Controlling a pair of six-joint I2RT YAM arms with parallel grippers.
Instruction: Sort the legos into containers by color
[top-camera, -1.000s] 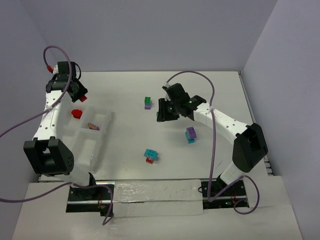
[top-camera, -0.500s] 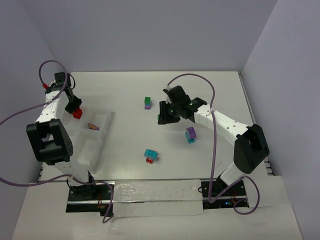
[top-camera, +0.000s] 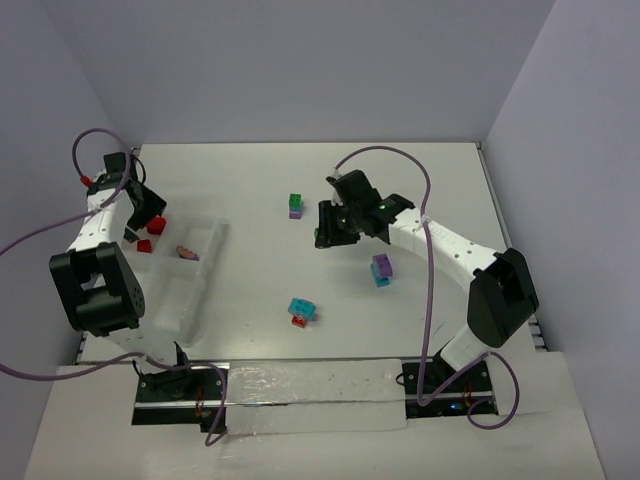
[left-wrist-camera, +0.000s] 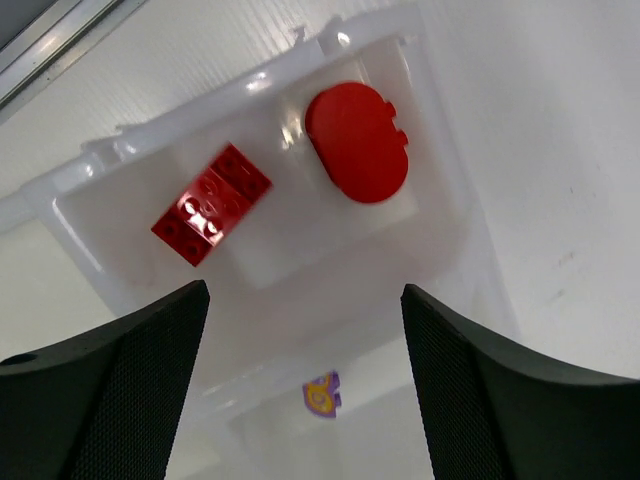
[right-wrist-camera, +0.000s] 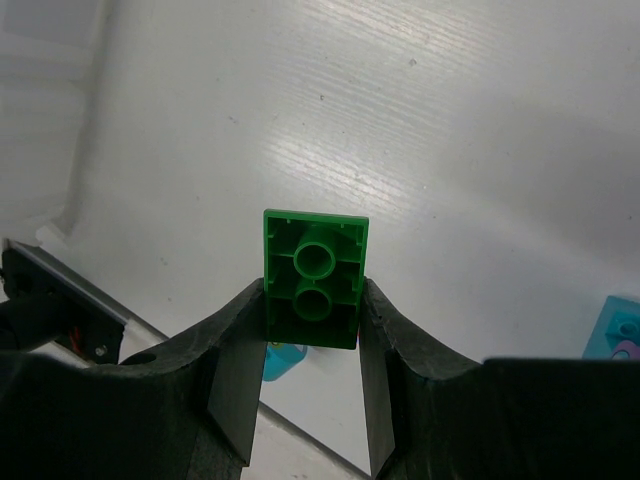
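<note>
At the far left of the overhead view, the left end effector (top-camera: 148, 212) hangs over the upper end of the clear tray (top-camera: 185, 295), which lies on the white worktop (top-camera: 260, 170) along that side. Its wrist camera shows the two dark fingers (left-wrist-camera: 110, 390) spread wide with nothing between them, so it is open and empty. Below the fingers, a red brick (left-wrist-camera: 212, 203) lies studs-up on the floor of one compartment, close beside a red rounded piece (left-wrist-camera: 357, 145) in the same compartment but not touching it. Past a divider, toward the bottom of that wrist view, a small purple piece (left-wrist-camera: 320, 393) with a yellow mark sits in a neighbouring compartment. Near the centre of the overhead view, the right end effector (top-camera: 322, 226) is closed on a green brick (right-wrist-camera: 314, 277), pinched on two opposite sides with its hollow underside turned to the wrist camera and held clear of the worktop. Three two-colour stacks lie loose on the worktop, all well apart from the tray: a green-and-purple pair (top-camera: 296, 206) just left of the right end effector, a purple-and-cyan pair (top-camera: 381, 268) to its lower right beside the arm, and a cyan-and-red pair (top-camera: 301, 311) lower in the frame, toward the middle.
</note>
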